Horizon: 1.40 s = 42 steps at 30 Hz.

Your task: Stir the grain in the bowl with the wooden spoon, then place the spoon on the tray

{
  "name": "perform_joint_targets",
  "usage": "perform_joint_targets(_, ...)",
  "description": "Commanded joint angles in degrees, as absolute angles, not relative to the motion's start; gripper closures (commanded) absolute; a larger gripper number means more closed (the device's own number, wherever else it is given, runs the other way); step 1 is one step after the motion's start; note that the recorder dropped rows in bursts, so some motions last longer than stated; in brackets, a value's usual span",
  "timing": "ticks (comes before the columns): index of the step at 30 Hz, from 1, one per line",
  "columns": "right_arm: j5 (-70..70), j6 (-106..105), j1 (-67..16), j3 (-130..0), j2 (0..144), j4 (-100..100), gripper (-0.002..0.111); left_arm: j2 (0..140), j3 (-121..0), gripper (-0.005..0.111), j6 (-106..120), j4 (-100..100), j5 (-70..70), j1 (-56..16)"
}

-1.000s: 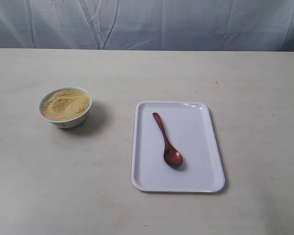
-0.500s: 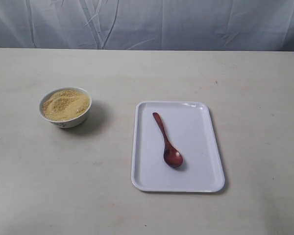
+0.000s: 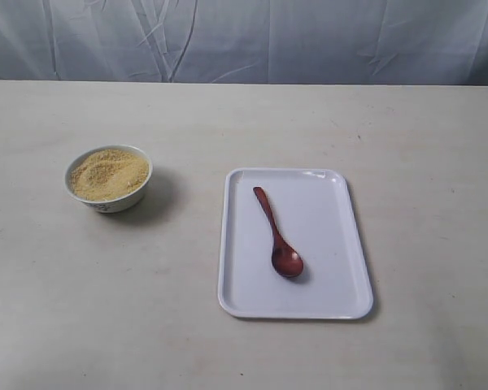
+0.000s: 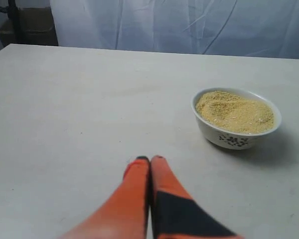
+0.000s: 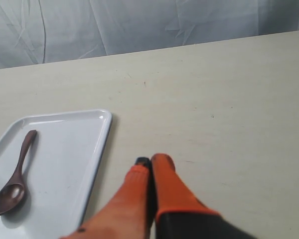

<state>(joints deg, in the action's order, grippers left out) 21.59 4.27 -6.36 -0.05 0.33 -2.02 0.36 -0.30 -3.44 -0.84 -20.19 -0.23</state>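
Observation:
The white bowl (image 3: 108, 179) heaped with yellow-tan grain (image 3: 109, 174) stands on the table's left side. The dark wooden spoon (image 3: 278, 234) lies on the white tray (image 3: 333, 276) at centre right, its handle pointing away. Neither gripper shows in the exterior view. In the left wrist view my left gripper (image 4: 149, 159) is shut and empty over bare table, well short of the bowl (image 4: 235, 118) and its grain (image 4: 234, 110). In the right wrist view my right gripper (image 5: 152, 160) is shut and empty, just off the tray's (image 5: 97, 149) long edge, apart from the spoon (image 5: 15, 174).
A pale wrinkled curtain (image 3: 244, 41) hangs behind the table's far edge. A dark stand and a box (image 4: 27, 25) show beyond the table corner in the left wrist view. Bare tabletop (image 3: 171, 284) lies between bowl and tray.

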Motion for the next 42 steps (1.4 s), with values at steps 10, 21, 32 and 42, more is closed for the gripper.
perform_joint_targets(10, 20.8, 4.1, -6.0, 0.0, 0.0, -1.8, 0.106, 0.0, 0.0, 0.107, -2.3, 0.3, -19.3, -0.1)
perform_joint_targets(21, 20.9, 4.1, -6.0, 0.0, 0.0, -1.9, 0.106, 0.0, 0.0, 0.107, -2.4, 0.0, -19.3, -0.1)
perform_joint_targets(32, 20.9, 3.9, -6.0, 0.0, 0.0, -1.8, 0.106, 0.0, 0.0, 0.107, -2.4, 0.0, -19.3, -0.1)
perform_joint_targets(42, 20.7, 2.6, -6.0, 0.0, 0.0, 2.5, 0.106, 0.0, 0.0, 0.107, -2.4, 0.0, -19.3, -0.1)
